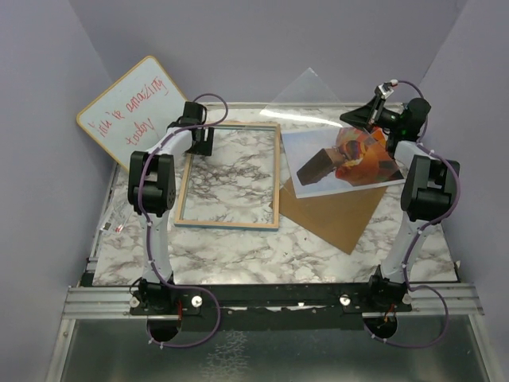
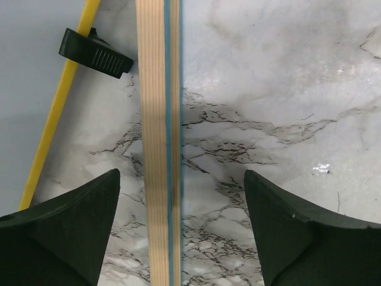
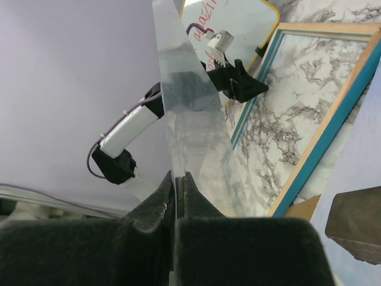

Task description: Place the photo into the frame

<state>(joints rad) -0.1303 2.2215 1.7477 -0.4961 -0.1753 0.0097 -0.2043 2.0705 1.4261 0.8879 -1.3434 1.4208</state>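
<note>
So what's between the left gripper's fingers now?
One rail of the frame, pale wood with a blue edge, touching neither finger of the left gripper; left wrist view shows it.

We see a robotics lab cell rather than a home. The marble-patterned table point(image 1: 262, 255) is boxed in at its far, left and right sides by plain lavender walls point(image 1: 262, 48). The cabled left arm point(image 1: 153, 199) and right arm point(image 1: 419, 199) stand bolted to a metal rail point(image 1: 270, 301) along its near edge. A handwritten whiteboard point(image 1: 131, 99) leans at its far left corner.
</note>
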